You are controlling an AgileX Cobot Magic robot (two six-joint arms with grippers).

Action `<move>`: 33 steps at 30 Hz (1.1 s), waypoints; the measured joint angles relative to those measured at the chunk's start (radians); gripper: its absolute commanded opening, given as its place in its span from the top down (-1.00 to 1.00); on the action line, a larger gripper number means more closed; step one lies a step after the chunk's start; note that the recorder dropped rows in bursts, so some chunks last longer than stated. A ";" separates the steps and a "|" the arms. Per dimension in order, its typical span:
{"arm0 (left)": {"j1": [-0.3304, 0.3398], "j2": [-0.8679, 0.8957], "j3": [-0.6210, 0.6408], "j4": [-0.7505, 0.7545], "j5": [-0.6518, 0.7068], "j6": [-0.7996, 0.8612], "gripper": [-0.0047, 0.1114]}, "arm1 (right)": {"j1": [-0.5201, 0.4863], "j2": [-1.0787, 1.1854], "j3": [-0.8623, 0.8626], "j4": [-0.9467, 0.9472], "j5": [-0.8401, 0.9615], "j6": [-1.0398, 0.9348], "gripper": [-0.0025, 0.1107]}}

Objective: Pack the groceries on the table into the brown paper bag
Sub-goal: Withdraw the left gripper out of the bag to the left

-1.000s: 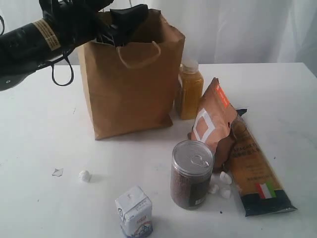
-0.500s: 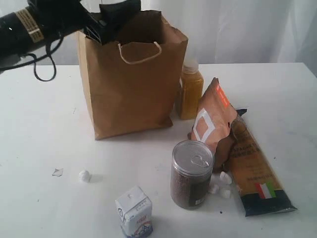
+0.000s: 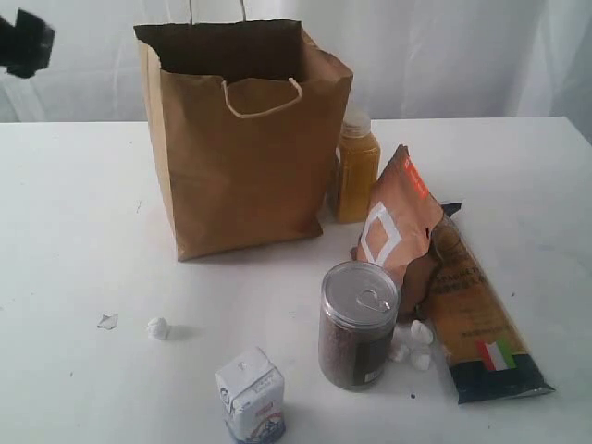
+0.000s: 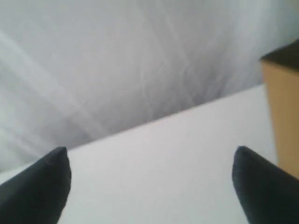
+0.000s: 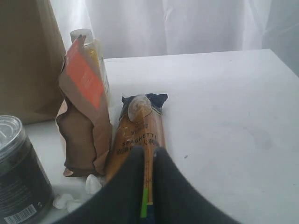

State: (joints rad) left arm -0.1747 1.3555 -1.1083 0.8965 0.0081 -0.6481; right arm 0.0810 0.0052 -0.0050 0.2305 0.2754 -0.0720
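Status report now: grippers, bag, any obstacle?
Left gripper open, empty. Right gripper shut, facing pasta packet. Paper bag upright, mouth open. Nothing blocks it.

A second ago the left arm [image 3: 23, 43] was reaching over the brown paper bag [image 3: 245, 157], with the left gripper [image 4: 149, 154] right at the bag's open top. Now the arm has gone away to the side. Only a small dark bit of it shows at the far edge of the outside view (it is blurry, so it may be the gripper or some other part). The bag's dark mouth now shows all the way across, and its back handle [image 3: 217, 9] pokes up behind.
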 measured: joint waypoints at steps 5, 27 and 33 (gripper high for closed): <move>0.000 -0.002 0.000 0.000 0.321 0.000 0.39 | 0.000 0.000 0.000 0.000 0.000 0.000 0.83; 0.000 -0.087 0.226 -0.435 0.108 -0.002 0.92 | 0.000 0.000 0.000 0.000 -0.462 0.455 0.83; 0.000 -0.235 0.351 -0.476 -0.042 0.005 0.92 | 0.000 0.000 0.000 0.002 -0.680 0.517 0.83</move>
State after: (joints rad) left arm -0.1747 1.1205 -0.7574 0.4202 -0.0342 -0.6434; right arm 0.0810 0.0052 -0.0050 0.2328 -0.4047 0.4454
